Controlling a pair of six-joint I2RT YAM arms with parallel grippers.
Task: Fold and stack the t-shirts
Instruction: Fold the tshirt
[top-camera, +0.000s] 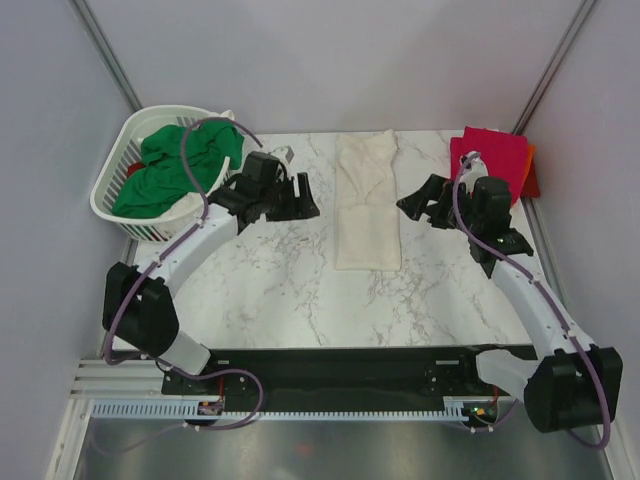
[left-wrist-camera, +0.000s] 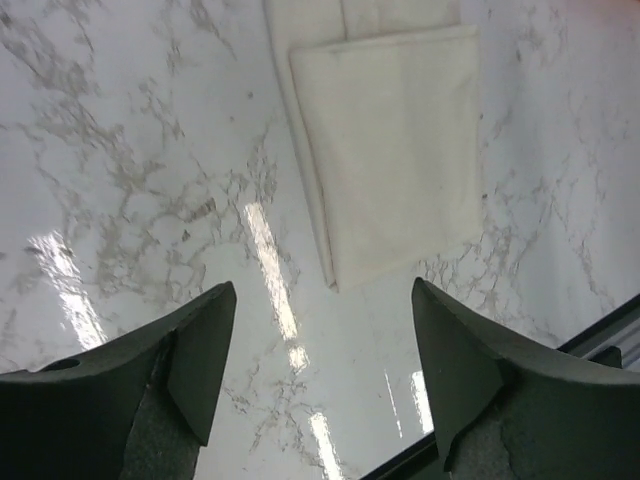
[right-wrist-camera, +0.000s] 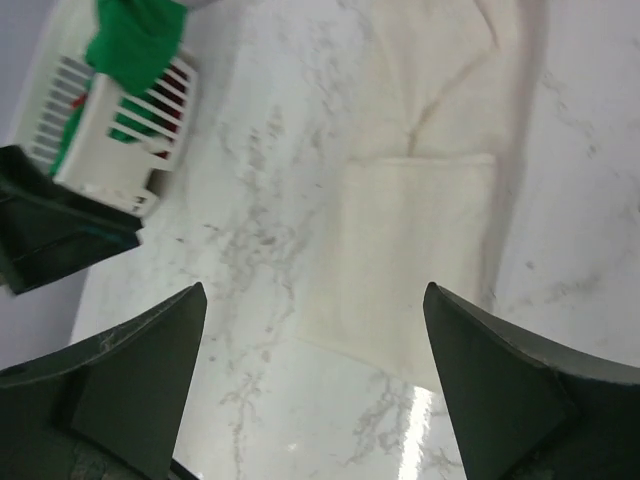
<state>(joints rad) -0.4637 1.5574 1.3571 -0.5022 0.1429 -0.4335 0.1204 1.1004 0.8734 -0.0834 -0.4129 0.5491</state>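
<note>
At the far left the white laundry basket (top-camera: 118, 200) holds a bright green t-shirt (top-camera: 170, 170), bunched and spilling over the rim. Just right of it the left gripper (top-camera: 300, 197) hangs above the marble table (top-camera: 270, 290), its jaws spread wide with nothing between them. In the middle lies the cream-white t-shirt (top-camera: 367, 205), narrowed to a long strip with its near end doubled over itself — both wrist views show that flap sitting square on the layer beneath. The right gripper (top-camera: 415, 207) faces the strip from the other side, likewise spread and empty. In the far right corner a crimson-pink t-shirt (top-camera: 490, 155) lies folded on an orange t-shirt (top-camera: 530, 160), of which only an edge shows.

The cream cloth looks light and limp, and it would likely sag when lifted and slide on the smooth marble. The surest hold is probably a pinch through all layers at the two corners of one end, one arm to each corner.
</note>
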